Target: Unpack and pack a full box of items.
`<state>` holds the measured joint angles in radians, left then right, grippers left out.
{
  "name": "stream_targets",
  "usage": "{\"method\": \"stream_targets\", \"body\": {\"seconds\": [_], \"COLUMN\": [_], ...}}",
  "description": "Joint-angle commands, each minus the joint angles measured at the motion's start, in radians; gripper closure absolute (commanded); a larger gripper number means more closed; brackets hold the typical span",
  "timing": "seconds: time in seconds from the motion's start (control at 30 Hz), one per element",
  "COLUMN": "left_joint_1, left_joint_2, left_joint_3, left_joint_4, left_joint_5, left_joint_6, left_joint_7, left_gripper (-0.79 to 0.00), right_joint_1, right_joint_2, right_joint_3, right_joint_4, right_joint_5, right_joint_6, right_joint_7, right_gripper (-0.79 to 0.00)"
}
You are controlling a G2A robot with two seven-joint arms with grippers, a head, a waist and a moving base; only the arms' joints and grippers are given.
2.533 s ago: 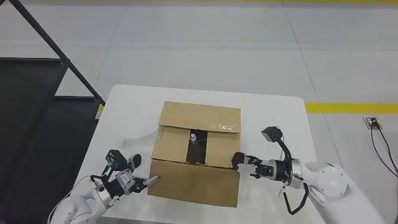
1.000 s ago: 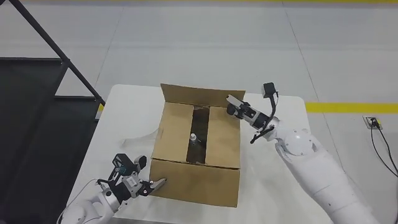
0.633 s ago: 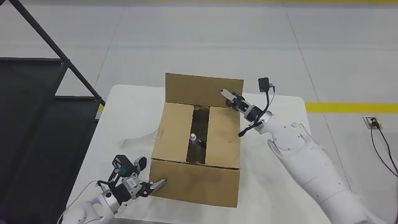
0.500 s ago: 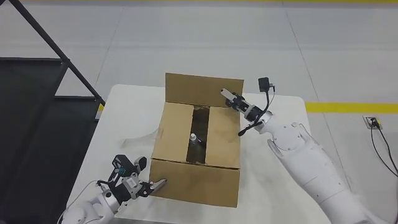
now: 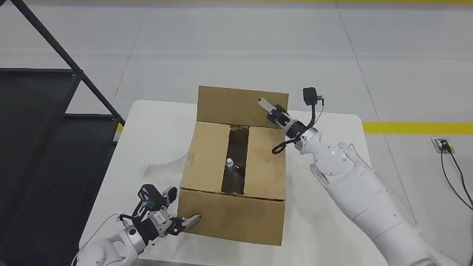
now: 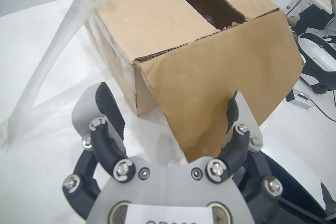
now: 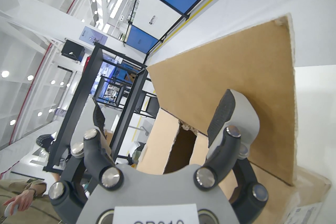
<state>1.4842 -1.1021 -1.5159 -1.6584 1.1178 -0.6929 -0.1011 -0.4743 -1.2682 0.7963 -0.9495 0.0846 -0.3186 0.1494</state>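
Both jaws: wide apart, holding nothing.
Front flap (image 6: 223, 72): hangs between left jaws.
Rear flap (image 7: 236, 70): upright beside right jaws.

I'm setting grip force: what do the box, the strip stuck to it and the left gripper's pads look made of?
The box: matte brown corrugated cardboard; torn edges show fluting. The strip: probably clear plastic tape, translucent, slightly glossy and wrinkled. The pads of the left gripper: black, matte, likely rubber.

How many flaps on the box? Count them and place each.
4. The far flap stands upright at the right pincer; the near flap folds outward inside the open left pincer; two side flaps lie flat on top, a gap between.
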Motion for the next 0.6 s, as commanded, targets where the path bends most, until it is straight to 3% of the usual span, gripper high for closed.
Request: {"method": "stream_targets", "body": {"seconds": [0.0,0.3,0.57], "left_joint_1": [0.004,0.027,0.033], "left_joint_2": [0.001,0.007,0.013], "left_joint_3": [0.002,-0.003,-0.007], "left_joint_4": [0.0,-0.001,-0.012], "left_joint_5": [0.006,0.035,0.044], "left_joint_6": [0.001,-0.03,-0.065], "left_joint_7": [0.007,0.04,0.079], "left_gripper": [-0.785,-0.785,-0.785], "right_joint_1": [0.029,0.13,0.173], "right_joint_2": [-0.021,-0.108,-0.15], "right_joint_3": [-0.021,-0.067,-0.057], "right_joint_4": [0.052,0.304,0.426], "right_joint_5": [-0.015,0.075,0.12], "right_joint_6": [0.032,0.029,-0.046], "right_joint_7": [-0.037,0.026,0.076], "right_gripper": [-0.785,-0.785,-0.785]}}
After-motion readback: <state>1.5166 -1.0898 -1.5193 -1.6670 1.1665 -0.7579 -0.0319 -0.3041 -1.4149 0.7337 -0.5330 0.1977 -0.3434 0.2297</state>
